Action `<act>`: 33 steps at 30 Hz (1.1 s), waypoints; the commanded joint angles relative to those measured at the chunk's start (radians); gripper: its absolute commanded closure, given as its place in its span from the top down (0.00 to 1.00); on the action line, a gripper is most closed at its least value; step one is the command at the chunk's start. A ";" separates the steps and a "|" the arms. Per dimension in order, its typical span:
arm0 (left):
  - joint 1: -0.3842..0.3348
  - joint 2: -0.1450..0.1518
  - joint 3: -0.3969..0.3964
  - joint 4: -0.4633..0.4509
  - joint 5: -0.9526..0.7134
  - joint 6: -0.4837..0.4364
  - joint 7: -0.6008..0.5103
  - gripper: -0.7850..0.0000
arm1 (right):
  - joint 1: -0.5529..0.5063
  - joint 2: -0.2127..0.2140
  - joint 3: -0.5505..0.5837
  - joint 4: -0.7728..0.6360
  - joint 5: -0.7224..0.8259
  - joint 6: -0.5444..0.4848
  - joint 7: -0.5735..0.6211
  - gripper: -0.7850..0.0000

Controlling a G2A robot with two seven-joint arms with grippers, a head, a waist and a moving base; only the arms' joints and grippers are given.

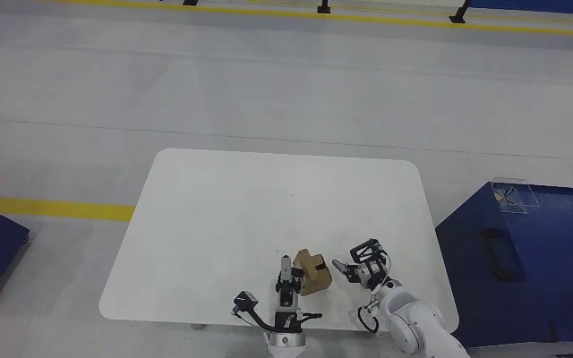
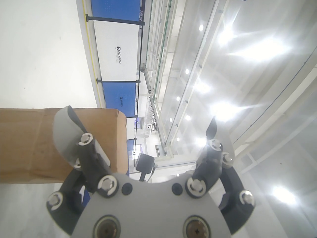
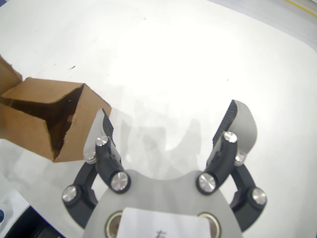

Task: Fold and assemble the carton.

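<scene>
A small brown carton (image 1: pixel 312 272) lies on the white table (image 1: pixel 269 206) near the front edge, partly folded. In the right wrist view the carton (image 3: pixel 37 115) shows an open end with a dark inside. My left gripper (image 1: pixel 286 268) stands open right beside the carton, on its left. In the left wrist view, one of the left gripper's (image 2: pixel 138 125) fingers (image 2: pixel 65 127) lies against the carton's flat side (image 2: pixel 27 144), with nothing between the jaws. My right gripper (image 1: pixel 360 263) is open just right of the carton. In its own view, the right gripper (image 3: pixel 168 120) holds nothing.
A blue cabinet (image 1: pixel 510 268) with a clear plastic tray (image 1: pixel 514 193) on it stands off the table's right side. The table's back and left parts are bare white surface.
</scene>
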 commanded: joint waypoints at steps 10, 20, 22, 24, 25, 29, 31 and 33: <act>-0.056 -0.019 0.029 0.065 -0.070 0.114 -0.044 1.00 | 0.057 -0.017 -0.052 0.052 0.023 0.001 -0.011 1.00; -0.006 -0.002 -0.004 -0.026 -0.031 0.083 -0.065 1.00 | 0.073 -0.022 -0.001 0.063 0.138 0.048 0.043 1.00; 0.013 0.006 -0.014 -0.065 -0.027 0.087 -0.094 1.00 | 0.073 -0.022 -0.001 0.063 0.138 0.048 0.043 1.00; 0.038 0.014 -0.033 -0.112 -0.010 0.088 -0.115 1.00 | 0.073 -0.022 -0.001 0.063 0.138 0.048 0.043 1.00; 0.049 0.020 -0.042 -0.132 -0.006 0.090 -0.137 1.00 | 0.073 -0.022 -0.001 0.063 0.138 0.048 0.043 1.00; 0.060 0.025 -0.053 -0.155 0.003 0.088 -0.159 1.00 | 0.073 -0.022 -0.001 0.063 0.138 0.048 0.043 1.00; 0.060 0.025 -0.053 -0.155 0.003 0.088 -0.159 1.00 | 0.073 -0.022 -0.001 0.063 0.138 0.048 0.043 1.00; 0.060 0.025 -0.053 -0.155 0.003 0.088 -0.159 1.00 | 0.073 -0.022 -0.001 0.063 0.138 0.048 0.043 1.00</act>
